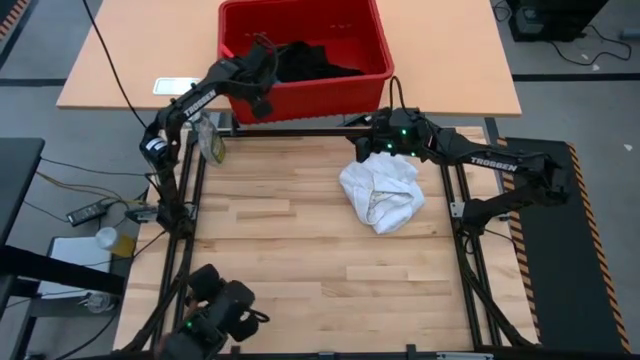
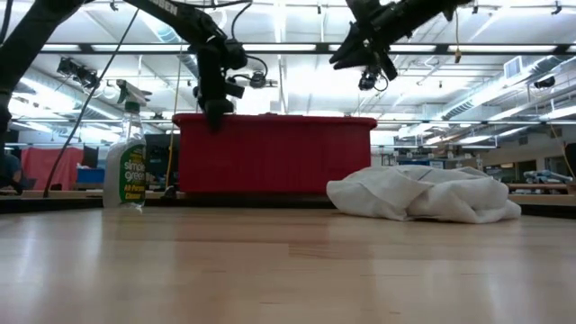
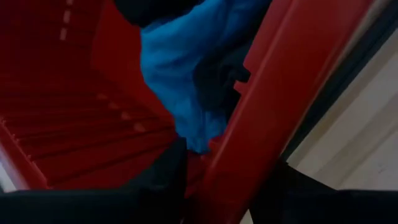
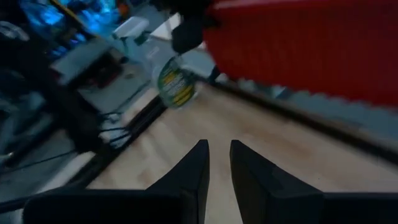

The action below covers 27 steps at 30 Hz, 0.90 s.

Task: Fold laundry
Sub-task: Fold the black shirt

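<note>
White garment (image 1: 381, 193) is seen nearest in the low view, crumpled in a heap on the table (image 1: 300, 250), right of centre; no folds are made yet. Black garment (image 1: 305, 62) is left in the red basket (image 1: 300, 100) beyond the table's far edge, and the bright blue garment (image 3: 180, 74) is bunched inside against the basket wall. Folding is judged barely begun: one piece out, two to fetch.

Left gripper (image 1: 258, 88) is reached over the basket's near wall, fingers straddling the rim beside the blue cloth; a grip cannot be told. Right gripper (image 4: 217, 163) is held above the table near the white heap, fingers nearly closed, nothing held. Spray bottle (image 1: 211, 137) stands at the table's far left edge.
</note>
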Each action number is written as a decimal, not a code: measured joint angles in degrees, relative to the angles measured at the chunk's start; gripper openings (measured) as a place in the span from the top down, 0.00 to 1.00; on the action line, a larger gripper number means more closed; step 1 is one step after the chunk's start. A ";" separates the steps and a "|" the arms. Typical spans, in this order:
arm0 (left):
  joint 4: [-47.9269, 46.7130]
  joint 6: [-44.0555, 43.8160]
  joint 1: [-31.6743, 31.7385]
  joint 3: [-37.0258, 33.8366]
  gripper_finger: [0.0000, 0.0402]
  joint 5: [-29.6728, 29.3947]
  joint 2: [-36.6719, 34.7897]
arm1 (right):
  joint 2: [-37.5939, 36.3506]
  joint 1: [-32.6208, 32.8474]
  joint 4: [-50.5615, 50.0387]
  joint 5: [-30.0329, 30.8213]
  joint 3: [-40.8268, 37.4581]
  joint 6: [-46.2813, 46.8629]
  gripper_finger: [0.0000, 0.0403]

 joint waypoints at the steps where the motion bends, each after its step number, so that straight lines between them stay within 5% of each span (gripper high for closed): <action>1: 0.28 0.43 0.09 -0.10 0.67 0.19 -0.41 | 0.52 -0.25 -1.61 1.43 1.79 -1.67 0.82; 10: 3.64 -1.59 -0.79 -0.07 0.58 -0.93 -2.66 | 14.68 -7.34 -13.61 11.91 21.67 -22.19 0.79; 17: -0.22 -6.24 0.01 0.17 0.44 0.85 -2.68 | 21.45 -11.89 -18.26 8.53 32.48 -25.59 0.64; 27: -1.77 -8.19 -0.94 0.22 0.43 8.38 -7.11 | 29.50 -21.83 -21.13 6.35 40.00 -26.86 0.51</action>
